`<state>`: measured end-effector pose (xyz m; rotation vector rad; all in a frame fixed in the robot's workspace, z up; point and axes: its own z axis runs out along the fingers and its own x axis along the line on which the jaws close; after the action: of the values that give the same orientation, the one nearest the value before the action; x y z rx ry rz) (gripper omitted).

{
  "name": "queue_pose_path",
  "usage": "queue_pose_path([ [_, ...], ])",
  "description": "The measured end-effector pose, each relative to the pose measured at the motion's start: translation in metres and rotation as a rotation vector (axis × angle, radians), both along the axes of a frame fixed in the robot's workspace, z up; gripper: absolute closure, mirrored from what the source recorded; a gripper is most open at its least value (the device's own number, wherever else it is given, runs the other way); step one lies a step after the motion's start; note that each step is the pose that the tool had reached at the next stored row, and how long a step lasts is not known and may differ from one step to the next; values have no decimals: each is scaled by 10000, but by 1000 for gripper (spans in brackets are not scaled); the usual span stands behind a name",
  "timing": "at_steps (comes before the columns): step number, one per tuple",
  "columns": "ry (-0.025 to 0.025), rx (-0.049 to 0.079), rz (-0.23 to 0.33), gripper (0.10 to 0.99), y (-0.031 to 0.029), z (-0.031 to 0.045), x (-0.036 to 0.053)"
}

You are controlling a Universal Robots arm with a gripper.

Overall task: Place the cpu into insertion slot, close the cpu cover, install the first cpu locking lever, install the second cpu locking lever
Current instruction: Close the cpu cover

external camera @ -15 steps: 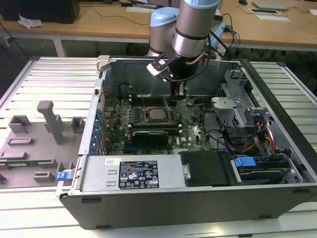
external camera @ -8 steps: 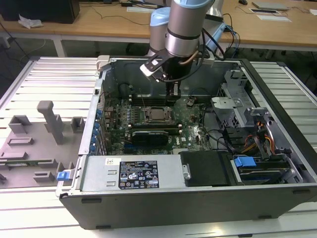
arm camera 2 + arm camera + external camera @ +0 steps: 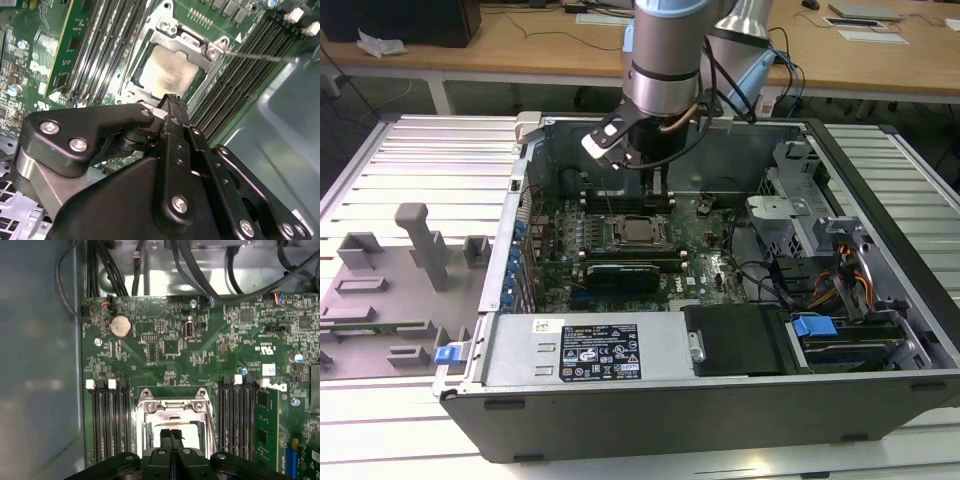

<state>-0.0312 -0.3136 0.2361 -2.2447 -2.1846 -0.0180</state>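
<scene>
The cpu [image 3: 170, 72] lies flat in the insertion slot [image 3: 638, 232], its pale metal face showing through the window of the cpu cover [image 3: 192, 42]. The cover's silvery frame [image 3: 172, 407] lies down around the chip. A thin locking lever [image 3: 260, 56] runs out from one socket corner across the black memory slots. My gripper [image 3: 171, 436] hangs just above the socket, its black fingertips pressed together with nothing between them. In the exterior view the gripper [image 3: 658, 188] stands over the far edge of the socket, inside the open computer case.
Long black memory slots [image 3: 107, 420] flank the socket on both sides. Black cables [image 3: 200, 270] cross above the board's far edge. Case walls [image 3: 510, 230], a drive cage [image 3: 800, 220] and the power supply [image 3: 590, 350] surround the board. A grey fixture tray [image 3: 390, 280] sits at the exterior view's left.
</scene>
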Motion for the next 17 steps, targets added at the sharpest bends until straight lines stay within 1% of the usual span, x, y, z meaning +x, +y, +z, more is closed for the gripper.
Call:
queue_pose_path([
  [1, -49, 0, -1, 980, -14, -6, -37],
  [2, -82, 1, -1, 980, -30, -10, -74],
  [3, -103, 1, 0, 980, -39, -15, -105],
  [5, -131, 3, -2, 980, -47, -27, -145],
  [6, -144, 1, -1, 980, -51, -48, -175],
  [8, -145, 2, -1, 980, -51, -64, -183],
  [12, -145, 1, -1, 980, -87, -81, -187],
  [16, -145, 1, 9, 980, -88, -82, -187],
  [17, -145, 1, 86, 980, -88, -82, -187],
])
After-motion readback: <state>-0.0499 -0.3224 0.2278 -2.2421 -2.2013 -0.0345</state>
